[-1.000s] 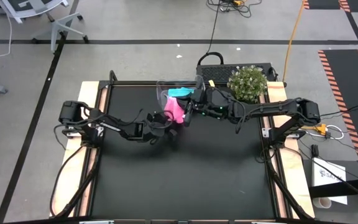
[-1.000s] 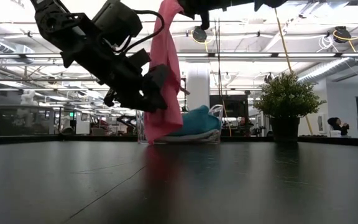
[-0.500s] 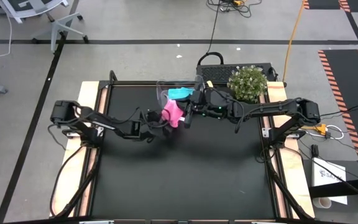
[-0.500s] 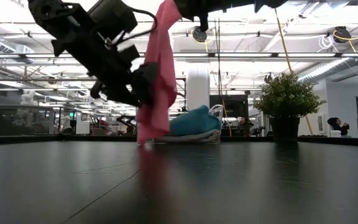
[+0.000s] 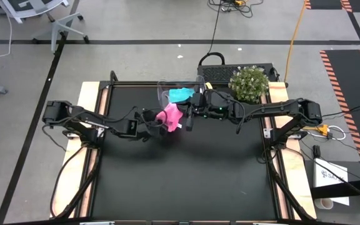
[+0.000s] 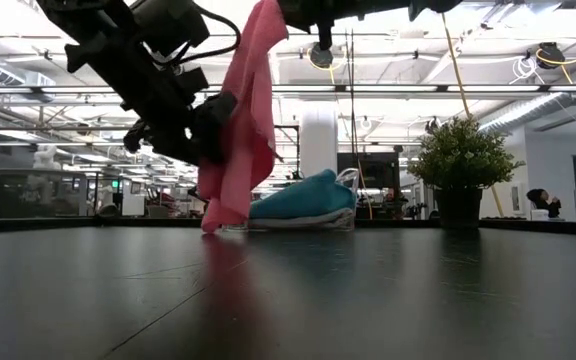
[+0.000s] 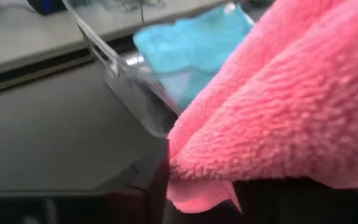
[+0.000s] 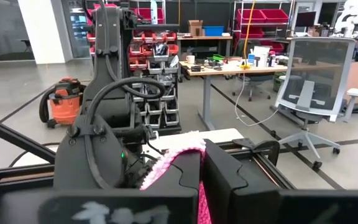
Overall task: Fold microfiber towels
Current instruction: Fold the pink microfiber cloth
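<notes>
The pink towel (image 6: 253, 110) hangs in the air over the table's far middle, held at the top by my right gripper (image 6: 290, 10), which is shut on it. My left gripper (image 6: 218, 125) is closing on its lower part, coming from the table's left. From above, the towel (image 5: 169, 116) shows bunched between my left gripper (image 5: 159, 119) and my right gripper (image 5: 188, 115). Whether its lowest tip (image 6: 211, 218) touches the table I cannot tell. A teal towel (image 5: 180, 95) lies in a clear tub (image 5: 162, 92) behind. My left gripper has the pink towel by its lower left side (image 6: 230, 130), fingers slanting down from the table's left. The cloth (image 7: 229, 174) bulges over the fingers and hides the place of contact. The towel is drawn leftward below it, and its end hangs slack. My right gripper pinches the towel's top edge (image 8: 194, 158) between its two fingers, which point level from the table's right. The cloth is bunched there. The rest hangs below the fingers (image 8: 225, 180), slanting toward my left gripper.
The clear tub (image 7: 123, 81) with the teal towel (image 7: 185, 43) stands just behind the grippers at the far edge. A potted plant (image 5: 249, 84) stands at the far right. The black mat (image 5: 186, 175) lies bare toward the near edge.
My left gripper has gone toward the table's left edge and a little up, tipping as it went. It has drawn the pink towel's lower part leftward with it. The towel's top has stayed in my right gripper, so the cloth now hangs slanted instead of straight down.
</notes>
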Tool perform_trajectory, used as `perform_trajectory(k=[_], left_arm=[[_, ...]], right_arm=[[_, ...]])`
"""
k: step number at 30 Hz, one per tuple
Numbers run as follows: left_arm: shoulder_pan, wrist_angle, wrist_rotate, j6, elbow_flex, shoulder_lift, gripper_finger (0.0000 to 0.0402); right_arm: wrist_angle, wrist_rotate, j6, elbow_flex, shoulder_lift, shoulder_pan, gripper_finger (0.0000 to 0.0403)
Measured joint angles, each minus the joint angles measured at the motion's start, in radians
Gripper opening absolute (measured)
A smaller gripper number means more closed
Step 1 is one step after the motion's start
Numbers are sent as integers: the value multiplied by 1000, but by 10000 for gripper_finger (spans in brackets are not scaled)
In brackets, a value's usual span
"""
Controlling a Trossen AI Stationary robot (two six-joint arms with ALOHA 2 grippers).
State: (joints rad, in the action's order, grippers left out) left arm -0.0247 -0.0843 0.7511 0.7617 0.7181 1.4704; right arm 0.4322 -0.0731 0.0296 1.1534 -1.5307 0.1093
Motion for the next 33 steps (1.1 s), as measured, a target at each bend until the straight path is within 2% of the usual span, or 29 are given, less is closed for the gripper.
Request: perform_trajectory(k=[7, 19, 23, 27, 33], left_arm=[[-32, -3, -97, -8, 0, -48, 15], [-81, -71, -113, -110, 0, -323, 4], [-106, -108, -198, -97, 0, -418, 3], [-134, -189, -319, -13, 0, -485, 2], [-170, -287, -471, 123, 0, -511, 2]], right_arm=[[-56, -1, 1, 0, 0, 0, 0], [-112, -3, 34, 0, 0, 0, 0], [-156, -3, 6, 0, 6, 11, 0], [-272, -7, -16, 0, 42, 40, 0], [-430, -4, 10, 0, 114, 84, 0]])
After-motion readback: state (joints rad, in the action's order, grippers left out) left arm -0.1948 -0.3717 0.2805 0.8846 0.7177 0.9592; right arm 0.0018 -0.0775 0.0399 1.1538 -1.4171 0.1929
